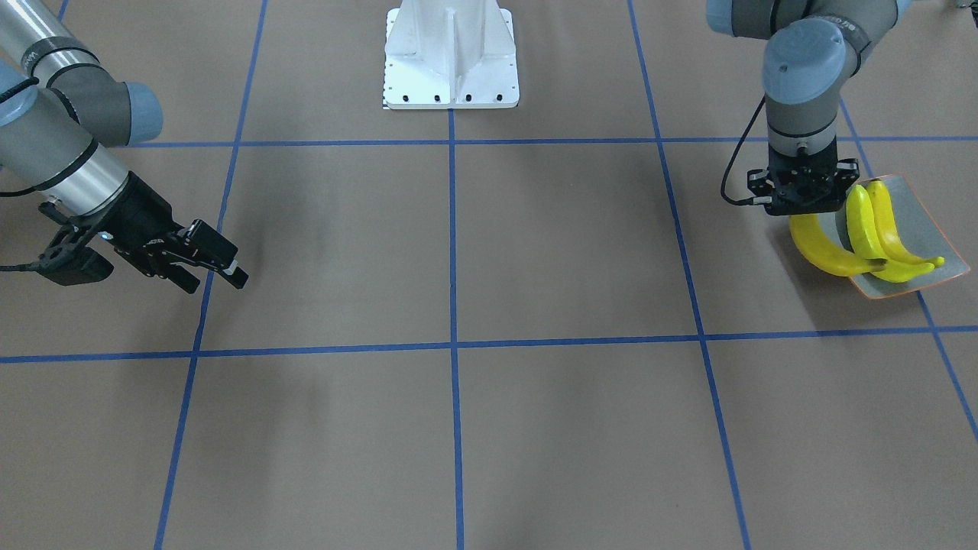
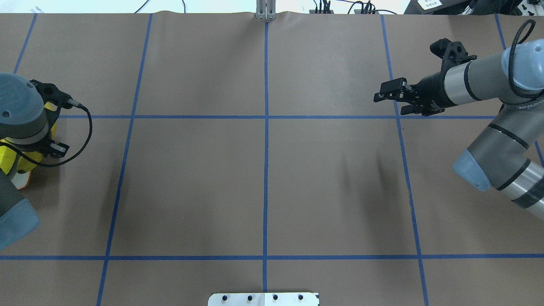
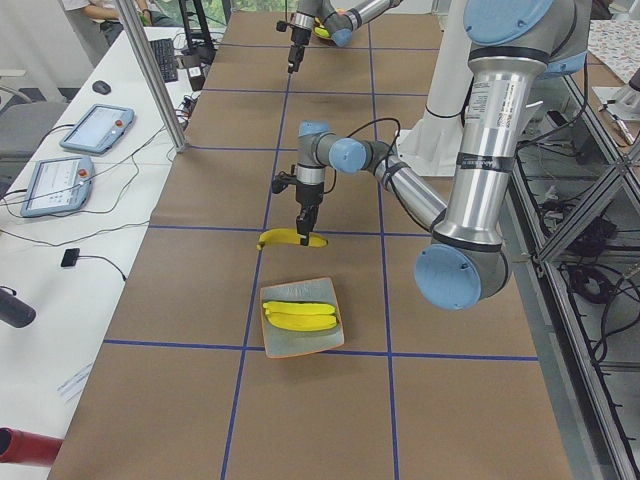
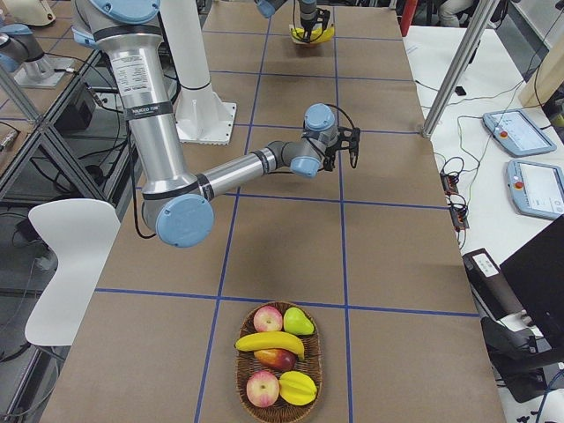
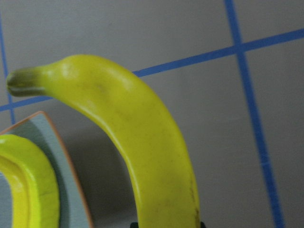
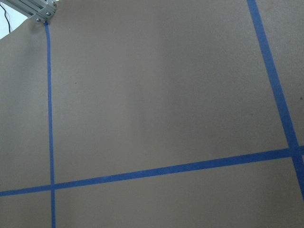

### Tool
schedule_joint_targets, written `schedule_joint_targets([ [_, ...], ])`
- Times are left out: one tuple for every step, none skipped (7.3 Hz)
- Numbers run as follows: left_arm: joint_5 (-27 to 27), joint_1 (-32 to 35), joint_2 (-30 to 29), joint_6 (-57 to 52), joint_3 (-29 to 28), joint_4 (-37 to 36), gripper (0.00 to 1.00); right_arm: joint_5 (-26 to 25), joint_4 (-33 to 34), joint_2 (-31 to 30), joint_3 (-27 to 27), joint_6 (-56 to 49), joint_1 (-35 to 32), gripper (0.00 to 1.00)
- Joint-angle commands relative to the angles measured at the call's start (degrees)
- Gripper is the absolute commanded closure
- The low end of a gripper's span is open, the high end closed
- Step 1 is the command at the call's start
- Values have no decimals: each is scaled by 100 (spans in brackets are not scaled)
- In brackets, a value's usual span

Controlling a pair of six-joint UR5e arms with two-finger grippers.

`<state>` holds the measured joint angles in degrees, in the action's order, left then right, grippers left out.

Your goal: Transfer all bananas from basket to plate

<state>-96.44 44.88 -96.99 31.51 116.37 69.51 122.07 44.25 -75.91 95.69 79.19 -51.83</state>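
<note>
The grey plate [image 1: 928, 237] with the orange rim sits on the brown tabletop [image 1: 565, 244], out at the robot's left end. Two bananas lie in it side by side and touch each other: a greenish banana [image 1: 862, 229] and a yellow banana [image 1: 890, 229].

The left tool [image 3: 304, 228] points down at a slant and is clenched on a third banana [image 1: 825, 248]. This banana hangs over the tabletop just beside the plate, on the side nearer the middle. It is not in the plate. In the front view one dark tip reaches over the plate's rim. The left wrist view shows the banana very big, with the plate's corner down below it.

The right tool [image 1: 214, 276] is far away on the other side. It hangs above the bare tabletop with its fingers spread and nothing in them.

The woven basket [image 4: 240, 370] stands at the robot's right end, well apart from the plate. A fourth banana [image 4: 269, 341] lies across its middle. Around it are three apples [image 4: 268, 318], a green fruit [image 4: 300, 322] that may be a pear, and a lumpy yellow fruit [image 4: 298, 388] that is too small to name.

Blue tape lines [image 1: 452, 229] cut the tabletop into squares.
</note>
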Motion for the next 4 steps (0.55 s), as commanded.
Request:
schedule_joint_targets([
  [492, -14, 276, -338, -200, -17, 100, -8, -4, 7, -33, 0, 6, 0],
  [556, -23, 277, -347, -428, -17, 100, -16, -4, 7, -33, 0, 15, 0],
  [591, -32, 286, -356, -561, -17, 100, -16, -4, 7, -33, 9, 15, 0],
  [591, -32, 286, -356, -649, -34, 100, -16, 5, 7, -33, 18, 15, 0],
])
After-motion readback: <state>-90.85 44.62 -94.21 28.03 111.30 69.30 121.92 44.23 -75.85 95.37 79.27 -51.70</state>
